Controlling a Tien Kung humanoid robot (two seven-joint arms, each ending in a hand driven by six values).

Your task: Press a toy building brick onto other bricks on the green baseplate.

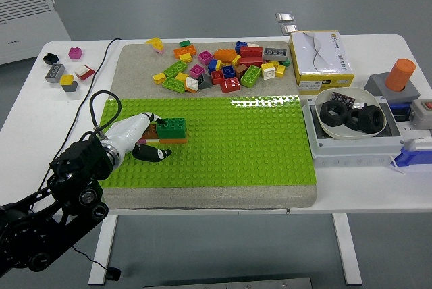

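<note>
A dark green brick (171,127) sits on top of an orange brick (162,140) on the left part of the green baseplate (243,140). My left hand (150,137), white with black fingertips, lies on the plate against the stack's left side. Its upper fingers (154,118) touch the green brick and the thumb (156,154) curls below the stack. The black left arm (61,188) comes in from the lower left. My right hand is not in the picture.
A heap of loose coloured bricks (223,67) lies on the grey mat behind the plate. Several more bricks (64,69) sit at the far left. A yellow-and-white box (318,59), a bowl of black rings (351,115) and an orange cylinder (400,74) stand at the right.
</note>
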